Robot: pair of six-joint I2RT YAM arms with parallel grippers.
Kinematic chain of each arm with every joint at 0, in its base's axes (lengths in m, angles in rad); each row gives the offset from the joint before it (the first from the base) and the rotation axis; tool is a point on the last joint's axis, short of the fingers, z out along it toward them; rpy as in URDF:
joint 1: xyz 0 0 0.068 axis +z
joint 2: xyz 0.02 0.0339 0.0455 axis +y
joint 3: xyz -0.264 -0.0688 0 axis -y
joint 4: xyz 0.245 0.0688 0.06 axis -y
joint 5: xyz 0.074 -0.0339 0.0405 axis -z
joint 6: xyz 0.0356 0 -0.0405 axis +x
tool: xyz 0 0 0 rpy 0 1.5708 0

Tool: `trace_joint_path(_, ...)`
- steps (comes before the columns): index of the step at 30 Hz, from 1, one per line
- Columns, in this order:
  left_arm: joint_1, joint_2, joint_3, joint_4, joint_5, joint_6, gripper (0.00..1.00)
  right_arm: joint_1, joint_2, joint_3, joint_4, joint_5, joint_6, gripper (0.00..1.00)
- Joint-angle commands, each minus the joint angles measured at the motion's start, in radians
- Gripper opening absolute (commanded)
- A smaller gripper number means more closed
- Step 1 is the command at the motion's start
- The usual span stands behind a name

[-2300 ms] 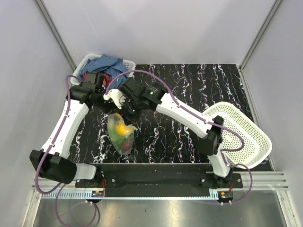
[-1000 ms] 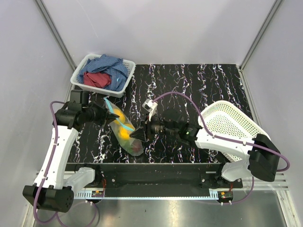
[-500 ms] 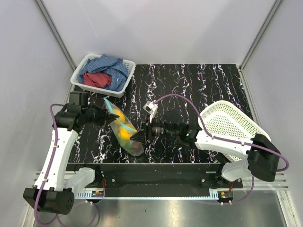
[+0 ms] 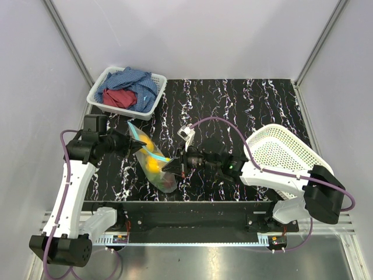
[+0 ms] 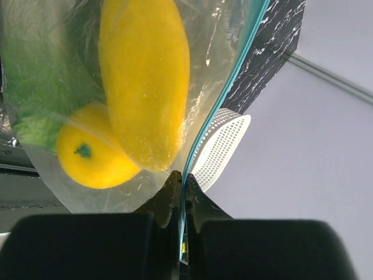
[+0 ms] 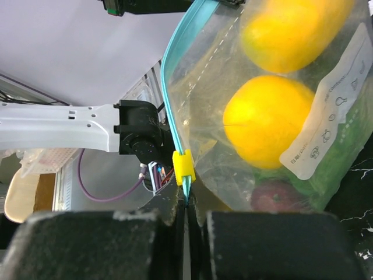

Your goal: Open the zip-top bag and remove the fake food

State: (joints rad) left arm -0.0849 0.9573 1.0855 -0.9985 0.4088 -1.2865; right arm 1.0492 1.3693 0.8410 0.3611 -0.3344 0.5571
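Observation:
The clear zip-top bag [image 4: 152,163] with a teal zip strip [image 4: 144,146] hangs stretched between my two grippers above the black marbled table. Inside are yellow lemons [image 4: 148,154], green lettuce [image 5: 35,87] and a dark purple-red piece [image 6: 278,197]. My left gripper [image 4: 129,142] is shut on the middle of the zip strip [image 5: 217,111]. My right gripper [image 4: 172,167] is shut on the near end of the strip, right below the small yellow slider [image 6: 184,167]. The white label [image 6: 329,111] faces the right wrist camera.
A white basket [image 4: 99,99] with blue and red cloths stands at the back left. A white perforated oval basket [image 4: 297,160] lies tilted at the right, over the right arm. The table's front edge [image 4: 192,204] lies just below the bag.
Over the last second both grippers keep their hold on the bag and barely shift. Earlier, both arms were bunched at the back left with the bag hanging below them.

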Motion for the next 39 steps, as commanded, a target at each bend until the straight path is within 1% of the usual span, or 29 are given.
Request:
trace_joint_path(1,0.007,-0.043,0.008,0.047,0.056,0.068,0.17,0.008,-0.022,0.035,-0.007,0.032,-0.003,0.00)
trace_joint_path(2,0.007,-0.049,0.011,0.047,0.053,0.102,0.28,0.008,-0.032,0.035,-0.026,0.031,-0.012,0.00)
trace_joint_path(3,0.007,-0.057,0.020,0.047,0.047,0.175,0.34,0.006,-0.038,0.036,-0.036,0.025,-0.016,0.00)
trace_joint_path(5,0.007,-0.084,0.031,0.046,0.038,0.269,0.45,0.006,-0.052,0.044,-0.063,-0.004,-0.035,0.00)
trace_joint_path(6,0.007,-0.098,0.046,0.046,0.030,0.358,0.53,0.008,-0.052,0.052,-0.088,-0.011,-0.046,0.00)
trace_joint_path(8,0.005,-0.137,0.065,0.049,0.016,0.438,0.62,0.006,-0.052,0.093,-0.170,-0.024,-0.083,0.00)
trace_joint_path(9,0.005,-0.149,0.068,0.085,0.039,0.520,0.64,0.008,-0.050,0.105,-0.195,-0.029,-0.097,0.00)
trace_joint_path(10,0.001,-0.161,0.062,0.122,0.079,0.559,0.64,0.006,-0.049,0.128,-0.218,-0.037,-0.111,0.00)
trace_joint_path(11,-0.010,-0.179,0.056,0.164,0.152,0.590,0.64,0.005,-0.046,0.138,-0.259,-0.058,-0.140,0.00)
trace_joint_path(12,-0.031,-0.190,0.048,0.235,0.168,0.625,0.65,0.000,-0.042,0.148,-0.277,-0.080,-0.152,0.00)
trace_joint_path(13,-0.088,-0.193,0.044,0.256,0.170,0.642,0.65,-0.012,-0.038,0.168,-0.295,-0.109,-0.160,0.00)
trace_joint_path(15,-0.159,-0.178,0.048,0.273,0.150,0.708,0.65,-0.028,-0.021,0.193,-0.353,-0.193,-0.187,0.00)
trace_joint_path(16,-0.236,-0.170,0.060,0.273,0.134,0.733,0.65,-0.046,-0.015,0.219,-0.381,-0.219,-0.195,0.00)
trace_joint_path(17,-0.274,-0.163,0.065,0.273,0.104,0.757,0.64,-0.060,-0.001,0.231,-0.427,-0.282,-0.204,0.00)
trace_joint_path(18,-0.306,-0.158,0.071,0.271,0.096,0.818,0.64,-0.070,0.005,0.240,-0.445,-0.317,-0.209,0.00)
trace_joint_path(19,-0.344,-0.160,0.073,0.273,0.100,0.846,0.65,-0.080,0.010,0.260,-0.464,-0.345,-0.217,0.00)
trace_joint_path(20,-0.354,-0.163,0.071,0.277,0.125,0.874,0.65,-0.101,0.013,0.267,-0.494,-0.400,-0.223,0.00)
trace_joint_path(22,-0.366,-0.158,0.065,0.290,0.169,0.958,0.66,-0.123,0.013,0.277,-0.514,-0.454,-0.226,0.00)
trace_joint_path(24,-0.366,-0.129,0.059,0.307,0.267,1.036,0.66,-0.144,0.016,0.291,-0.545,-0.520,-0.229,0.00)
trace_joint_path(27,-0.366,-0.085,0.059,0.307,0.372,1.113,0.63,-0.156,0.028,0.311,-0.588,-0.574,-0.241,0.00)
trace_joint_path(32,-0.366,0.017,0.063,0.311,0.520,1.159,0.62,-0.160,0.024,0.308,-0.605,-0.588,-0.241,0.00)
trace_joint_path(35,-0.381,0.064,0.067,0.313,0.574,1.170,0.58,-0.161,0.025,0.305,-0.605,-0.586,-0.243,0.00)
trace_joint_path(36,-0.388,0.067,0.067,0.314,0.581,1.173,0.55,-0.161,0.025,0.305,-0.605,-0.583,-0.244,0.00)
trace_joint_path(39,-0.391,0.067,0.054,0.314,0.611,1.182,0.51,-0.169,0.030,0.308,-0.602,-0.580,-0.246,0.00)
